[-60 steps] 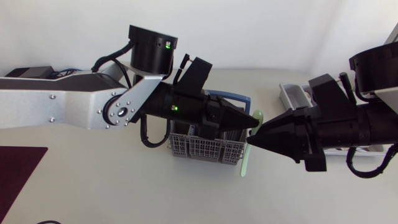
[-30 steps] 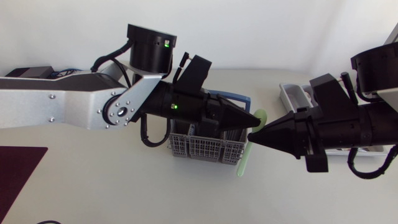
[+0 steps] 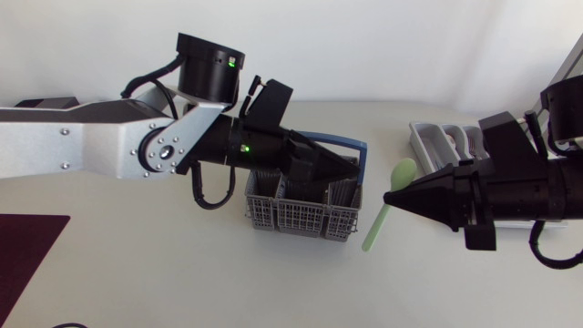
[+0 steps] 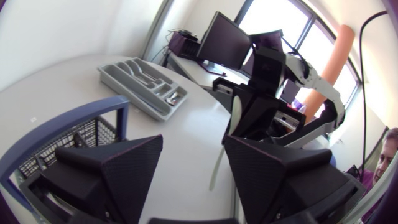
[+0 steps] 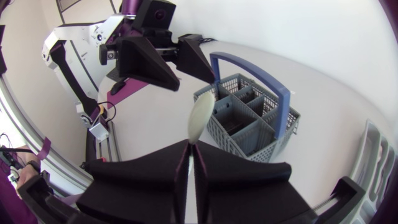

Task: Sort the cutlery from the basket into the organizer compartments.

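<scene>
Pale table (image 3: 137, 273), one basket (image 3: 296, 217), one organizer (image 3: 428, 141), left gripper (image 4: 193, 140) spread empty, right gripper (image 3: 388, 197) clamping one green spoon (image 3: 403, 171).

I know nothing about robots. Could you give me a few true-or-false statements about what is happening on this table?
1. The right pincer grips a green spoon. True.
2. The left pincer holds a fork. False: it is open and empty, over the basket.
3. The basket has a blue handle. True.
4. The spoon lies in the organizer. False: it is held between basket and organizer.
</scene>
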Controlling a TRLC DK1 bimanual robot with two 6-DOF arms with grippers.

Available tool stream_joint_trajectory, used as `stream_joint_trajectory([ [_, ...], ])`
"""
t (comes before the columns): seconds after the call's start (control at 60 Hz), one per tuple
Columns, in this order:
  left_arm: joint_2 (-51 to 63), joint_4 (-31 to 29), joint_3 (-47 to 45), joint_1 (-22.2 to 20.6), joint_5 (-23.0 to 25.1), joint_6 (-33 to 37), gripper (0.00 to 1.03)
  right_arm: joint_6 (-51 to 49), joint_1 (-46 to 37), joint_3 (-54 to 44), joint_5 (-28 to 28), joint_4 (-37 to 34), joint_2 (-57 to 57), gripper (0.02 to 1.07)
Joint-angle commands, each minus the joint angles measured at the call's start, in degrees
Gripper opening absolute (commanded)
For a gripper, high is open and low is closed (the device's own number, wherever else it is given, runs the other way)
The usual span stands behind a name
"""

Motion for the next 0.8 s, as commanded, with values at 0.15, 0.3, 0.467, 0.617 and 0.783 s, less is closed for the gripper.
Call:
stream_joint_trajectory([
  [0.15,-3.6,-6.2,3.3,1.0,-14.1,6.9,0.81,-10.4,-11.4,-1.5,3.9,-3.5,-0.6,0.07],
  [0.3,-5.2,-10.2,3.0,1.9,-21.4,10.5,0.82,-19.2,-17.1,-3.3,12.2,-2.4,-3.0,0.07],
  [0.467,-7.2,-13.6,2.3,4.3,-24.3,12.3,0.82,-30.2,-27.0,-5.9,15.6,0.7,-4.2,0.07],
  [0.617,-9.3,-15.6,1.1,5.7,-27.2,14.6,0.82,-38.7,-34.6,-8.2,18.5,7.9,-1.7,0.07],
  [0.783,-10.2,-17.5,0.0,6.8,-28.4,15.6,0.82,-45.2,-40.8,-8.8,20.0,16.6,5.3,0.07],
])
